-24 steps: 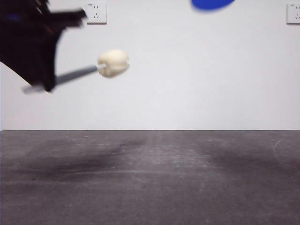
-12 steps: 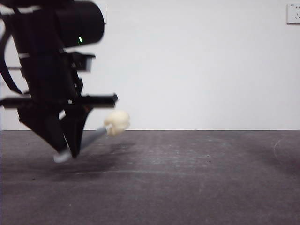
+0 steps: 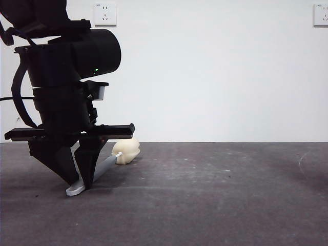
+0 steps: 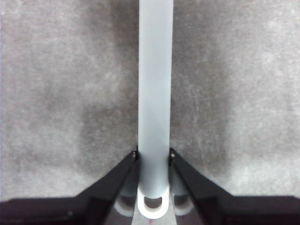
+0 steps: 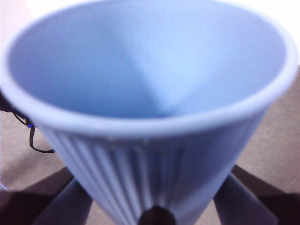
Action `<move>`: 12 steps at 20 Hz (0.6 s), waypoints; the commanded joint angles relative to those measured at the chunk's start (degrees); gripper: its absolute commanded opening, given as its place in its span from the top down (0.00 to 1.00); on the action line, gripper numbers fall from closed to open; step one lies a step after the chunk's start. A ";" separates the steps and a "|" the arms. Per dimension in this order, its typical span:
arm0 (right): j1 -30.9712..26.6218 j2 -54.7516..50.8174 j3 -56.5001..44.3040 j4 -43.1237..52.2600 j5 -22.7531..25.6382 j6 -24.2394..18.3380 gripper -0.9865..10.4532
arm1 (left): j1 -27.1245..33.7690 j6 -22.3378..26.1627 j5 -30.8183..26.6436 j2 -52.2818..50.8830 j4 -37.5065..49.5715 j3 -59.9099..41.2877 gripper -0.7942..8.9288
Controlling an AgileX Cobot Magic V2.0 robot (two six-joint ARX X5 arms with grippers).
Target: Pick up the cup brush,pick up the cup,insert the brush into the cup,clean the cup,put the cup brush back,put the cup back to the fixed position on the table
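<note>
At lower left the left gripper (image 3: 82,179), clamped on the cup brush (image 3: 110,163), sets it down on the table (image 3: 215,195), probably post-cleaning, while the right gripper (image 5: 152,206) grips the cup (image 5: 150,108), unreturned.

A plain white wall (image 3: 220,77) rises behind the dark grey table (image 3: 220,195). Two white power sockets sit high on it, one socket (image 3: 105,14) at left, another (image 3: 321,14) at the right edge.

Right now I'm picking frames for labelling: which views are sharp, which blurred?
Front view: sharp, left tool dark, soft shadow on the table. Left wrist view: cup brush handle crisp. Right wrist view: cup fills the frame, soft-focused.
</note>
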 commanded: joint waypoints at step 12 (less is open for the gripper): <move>0.13 -0.09 0.07 0.63 0.00 0.61 0.92 | 0.22 0.92 3.58 2.12 -3.26 -0.96 0.50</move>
